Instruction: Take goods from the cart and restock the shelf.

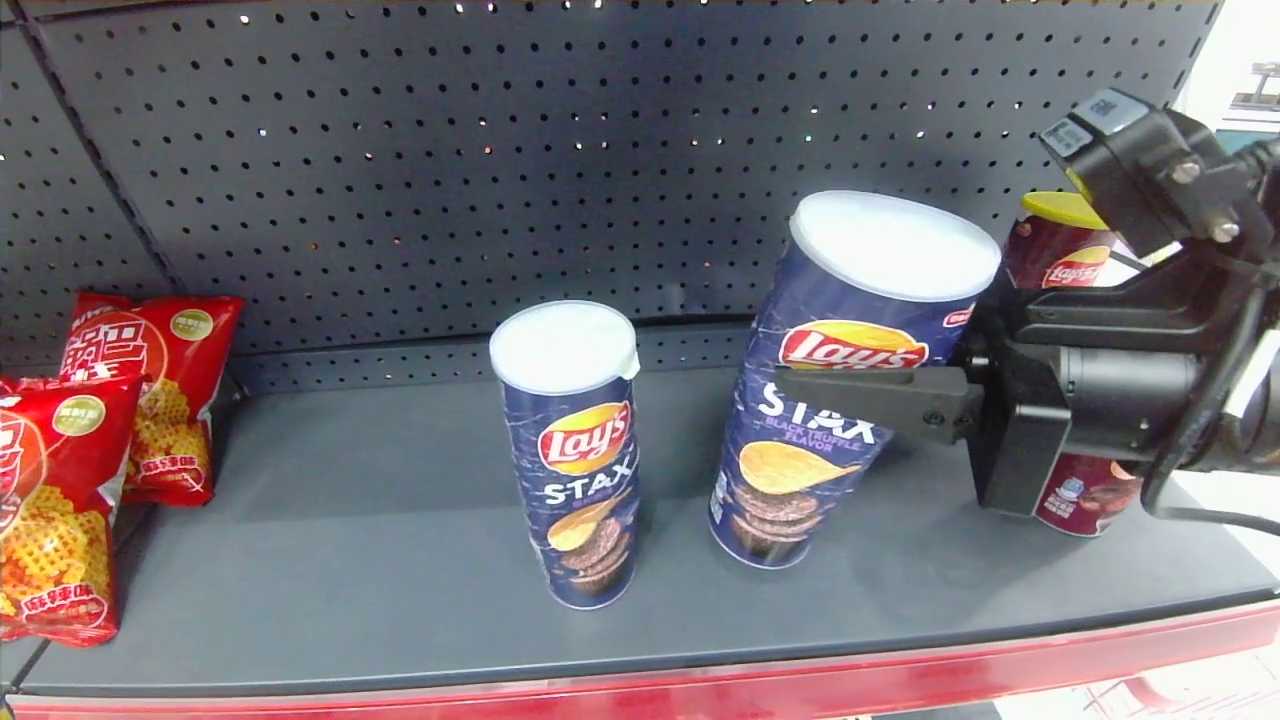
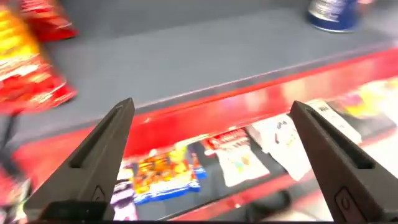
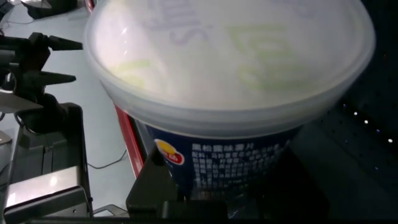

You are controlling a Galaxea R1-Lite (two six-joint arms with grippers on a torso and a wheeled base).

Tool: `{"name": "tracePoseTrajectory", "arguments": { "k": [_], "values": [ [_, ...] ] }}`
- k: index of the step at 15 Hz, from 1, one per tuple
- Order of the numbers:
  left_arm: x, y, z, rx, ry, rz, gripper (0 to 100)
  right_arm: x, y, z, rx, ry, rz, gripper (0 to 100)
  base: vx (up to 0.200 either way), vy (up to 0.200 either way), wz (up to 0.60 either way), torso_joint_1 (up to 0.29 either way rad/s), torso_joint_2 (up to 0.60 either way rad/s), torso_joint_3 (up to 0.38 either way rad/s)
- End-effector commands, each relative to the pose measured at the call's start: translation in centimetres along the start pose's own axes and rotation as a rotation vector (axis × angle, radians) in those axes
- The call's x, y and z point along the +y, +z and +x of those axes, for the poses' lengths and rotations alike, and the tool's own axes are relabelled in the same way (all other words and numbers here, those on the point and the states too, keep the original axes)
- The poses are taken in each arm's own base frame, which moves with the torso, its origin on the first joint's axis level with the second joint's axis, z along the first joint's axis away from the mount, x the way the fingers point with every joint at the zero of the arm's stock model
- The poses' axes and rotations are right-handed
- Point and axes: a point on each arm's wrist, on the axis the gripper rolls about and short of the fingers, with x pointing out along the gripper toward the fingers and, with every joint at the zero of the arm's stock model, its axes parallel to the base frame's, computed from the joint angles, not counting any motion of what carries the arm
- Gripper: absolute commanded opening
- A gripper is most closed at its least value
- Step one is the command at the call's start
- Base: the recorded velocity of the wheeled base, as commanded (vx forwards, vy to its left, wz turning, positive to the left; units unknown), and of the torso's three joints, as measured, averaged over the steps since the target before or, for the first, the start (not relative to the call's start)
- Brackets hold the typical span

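A tall blue chip can with a white lid point(image 1: 840, 380) leans slightly on the right half of the grey shelf point(image 1: 380, 540). My right gripper point(image 1: 850, 392) is shut on its middle from the right. I cannot tell whether its base touches the shelf. In the right wrist view the can's lid point(image 3: 230, 56) is close up, with the blue wall point(image 3: 217, 162) below it. A second, matching blue can point(image 1: 567, 450) stands upright at the shelf's centre, apart from the held one. My left gripper point(image 2: 211, 106) hangs open in front of the shelf's red front edge point(image 2: 205, 109), holding nothing.
A red chip can with a yellow lid point(image 1: 1058, 250) stands at the back right, behind my right arm. Red snack bags point(image 1: 90, 450) lean at the shelf's left end. The perforated back panel point(image 1: 560, 150) closes the rear. Packets point(image 2: 161, 174) lie on the lower shelf.
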Motion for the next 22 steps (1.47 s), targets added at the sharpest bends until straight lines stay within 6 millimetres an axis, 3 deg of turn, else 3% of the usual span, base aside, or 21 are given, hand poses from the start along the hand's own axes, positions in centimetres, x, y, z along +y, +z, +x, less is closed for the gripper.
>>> {"name": "tracePoseTrajectory", "arguments": {
  "k": [1,6,15,22],
  "values": [
    [-0.1,-0.3,-0.6,-0.062,0.016,0.013,100,0.1,0.1,-0.2,-0.006,0.0,-0.003,0,0.0,0.0,0.0,0.0,0.0,0.0],
    [0.5,-0.6,-0.5,-0.051,0.289,0.002,100,0.4,0.7,-1.1,-0.027,-0.011,-0.012,0,0.0,0.0,0.0,0.0,0.0,0.0],
    [0.5,-0.8,-0.5,-0.033,0.282,-0.034,100,0.3,0.0,-0.8,0.0,-0.044,0.009,0,0.0,0.0,0.0,0.0,0.0,0.0],
    [0.5,-0.8,-0.5,-0.033,0.282,-0.034,100,-3.1,-0.3,-0.7,0.025,-0.18,0.026,0,0.0,0.0,0.0,0.0,0.0,0.0]
  ]
}}
